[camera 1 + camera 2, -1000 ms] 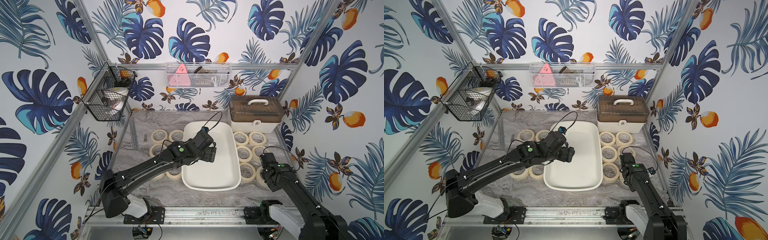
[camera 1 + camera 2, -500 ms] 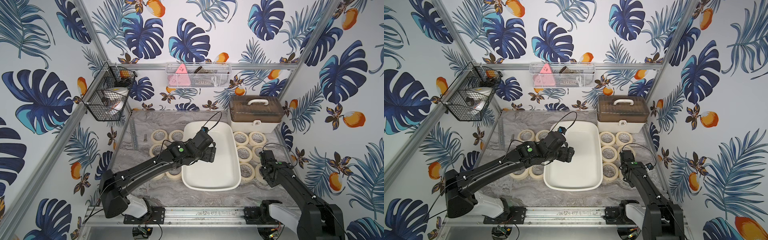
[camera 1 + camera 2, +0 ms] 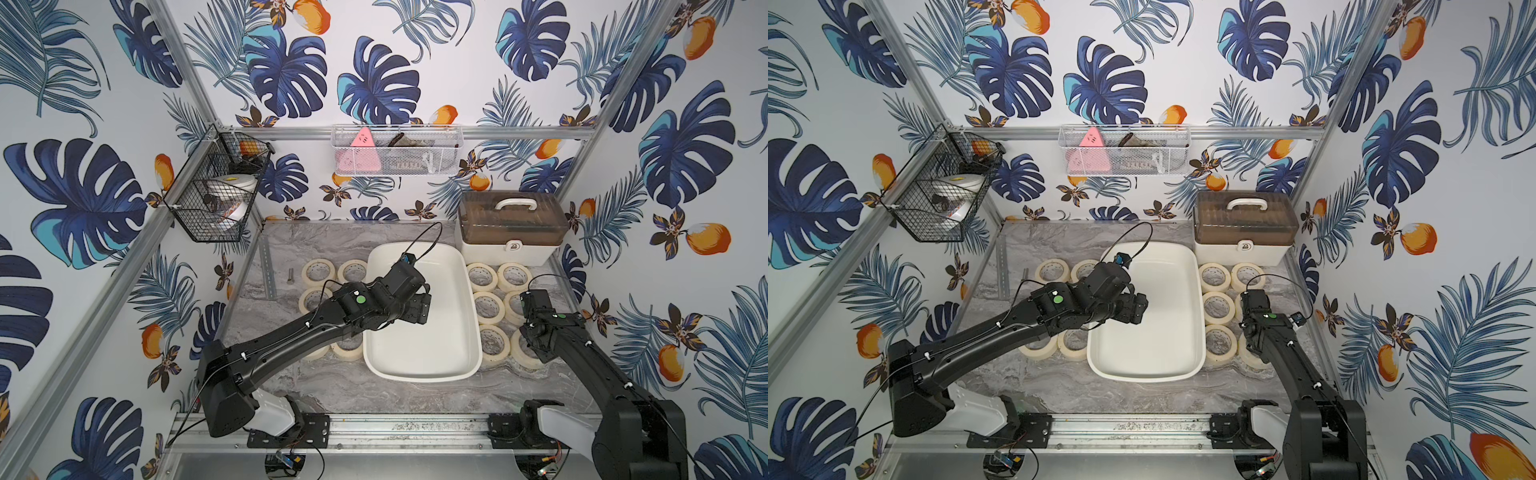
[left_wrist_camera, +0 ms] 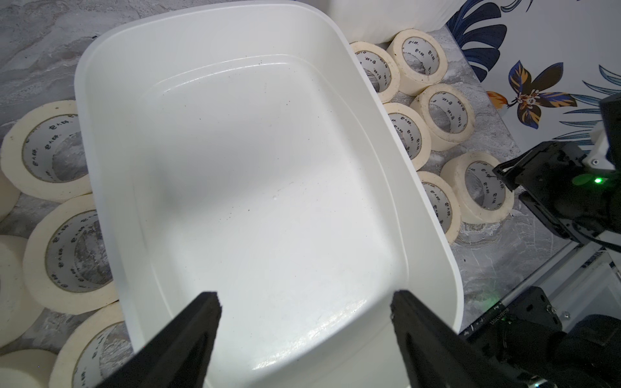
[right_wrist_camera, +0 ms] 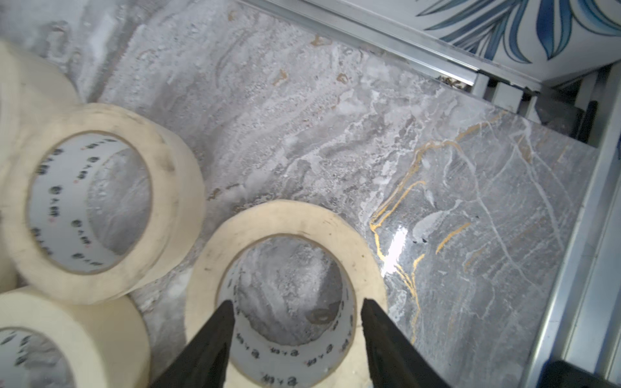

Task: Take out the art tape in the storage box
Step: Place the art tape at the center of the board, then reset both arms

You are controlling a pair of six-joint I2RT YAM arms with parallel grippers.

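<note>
Many cream art tape rolls beside white box; left claw, right claw apart

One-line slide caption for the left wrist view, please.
Left gripper open above the empty storage box, art tape rolls resting on the marble table along both sides.

Inside the storage box the floor lies open beneath the wide-spread left hand; art tape rolls crowd both its long sides, packed close, so a hand comes at them only from above; the cream case walls off the far right corner; the right hand hangs over one roll, with bare table beside it up to the frame rail; the near strip lies free.
</note>
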